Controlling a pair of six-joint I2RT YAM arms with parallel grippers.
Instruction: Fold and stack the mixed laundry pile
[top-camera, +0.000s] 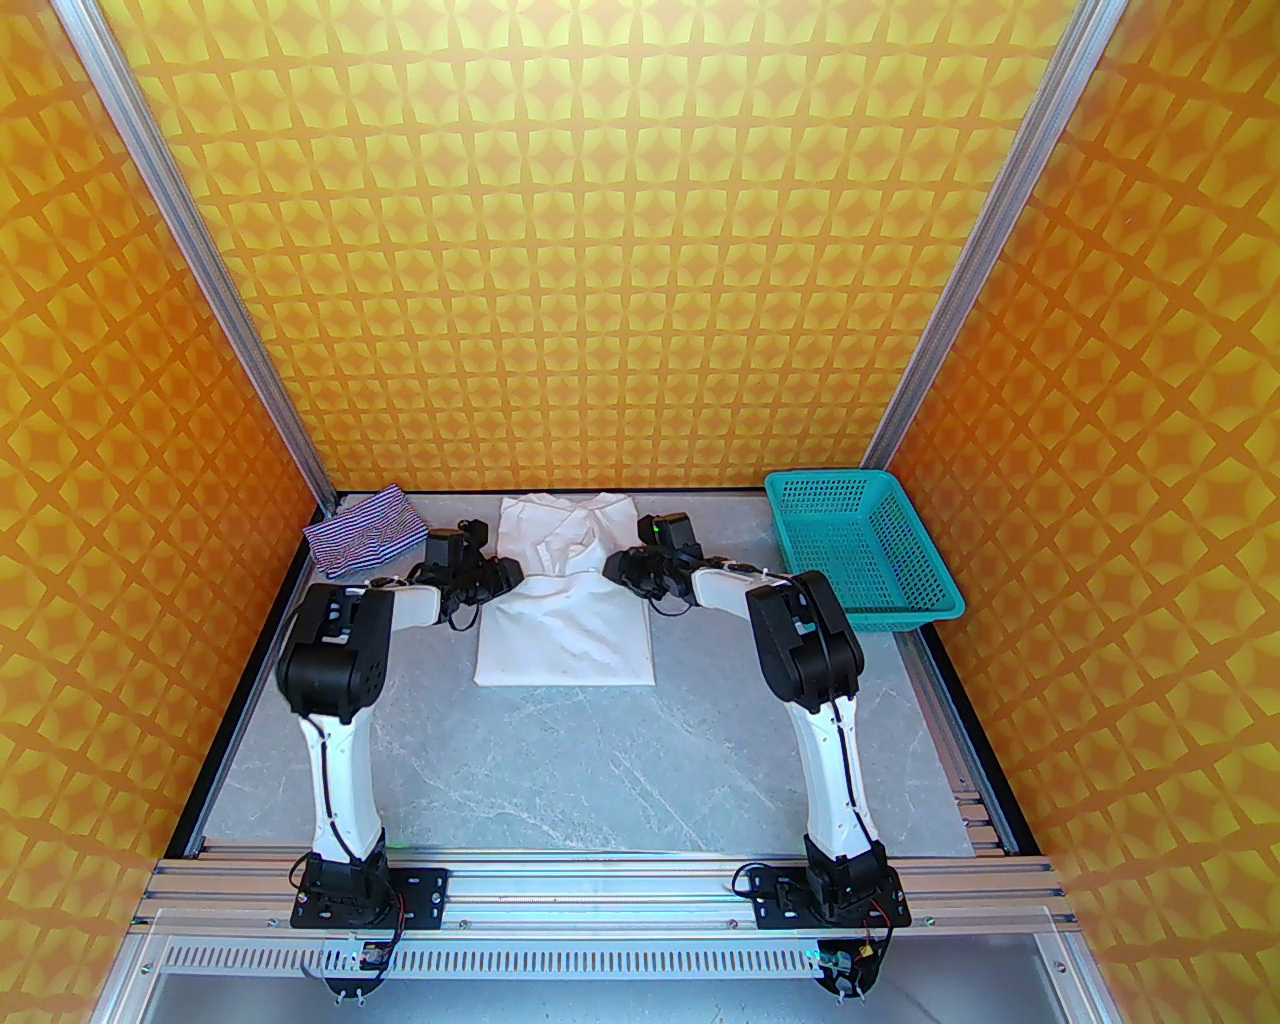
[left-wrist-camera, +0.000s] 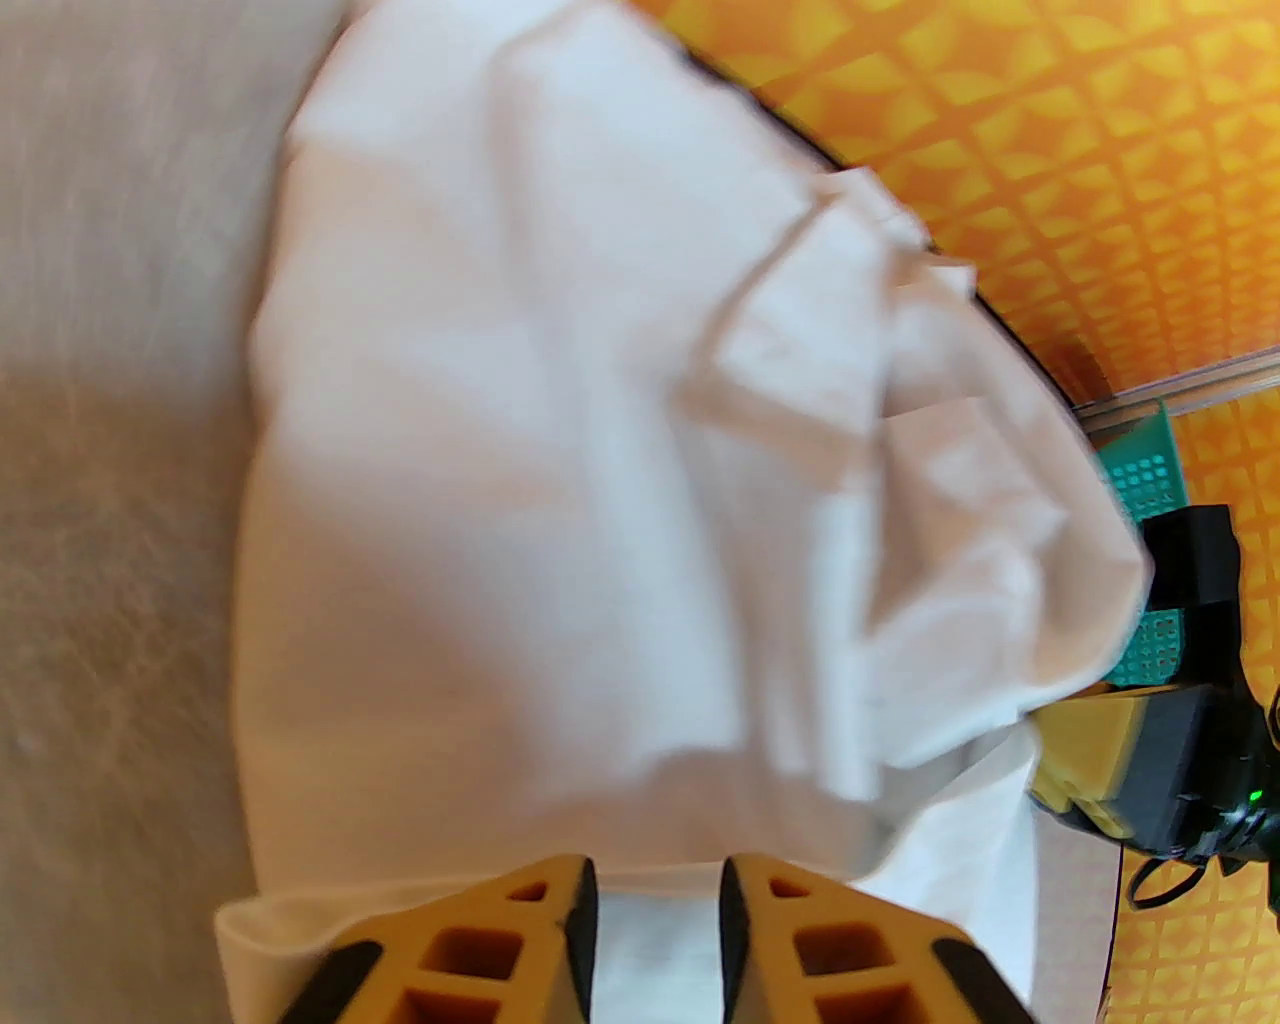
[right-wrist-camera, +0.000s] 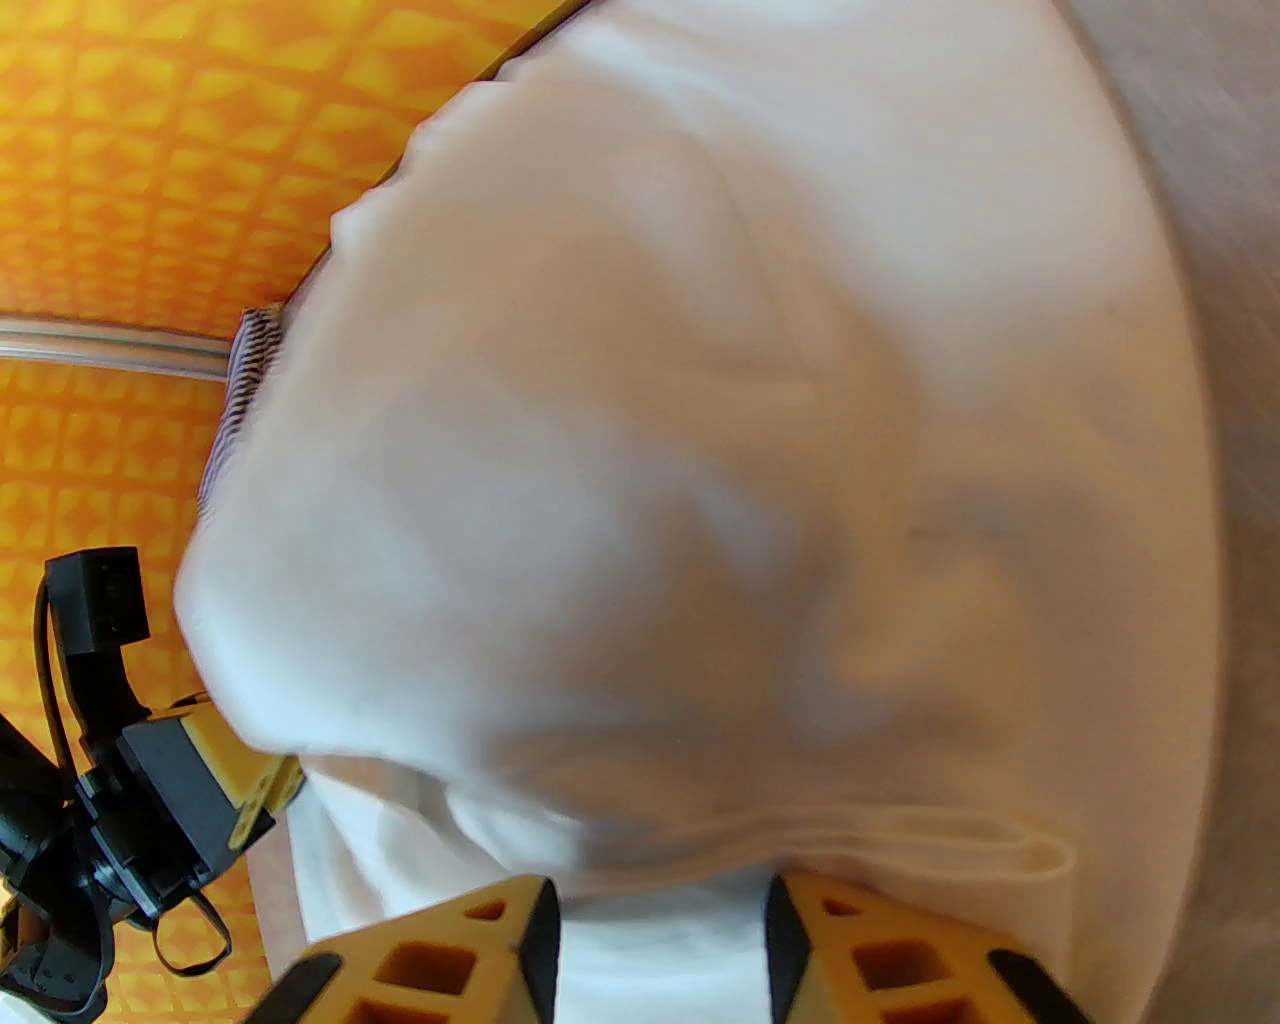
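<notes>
Since the white cloth (top-camera: 565, 620) apparently needs its far half folded toward its near hem, the left gripper (left-wrist-camera: 658, 880) and right gripper (right-wrist-camera: 660, 900) each sit at it with fingers still apart, while the striped garment (top-camera: 362, 530) waits just beyond its far-left corner.

You've got a grey marbled surface (top-camera: 600, 760) with three things on it, all in the far half. The white cloth (top-camera: 565, 630) is centre: its near part lies flat and square, its far part is rumpled and raised. The striped garment (top-camera: 362, 535) is folded in the far-left corner, near the cloth but apart from it. The teal basket (top-camera: 860, 550) sits far right, upright, well apart from the cloth.
</notes>
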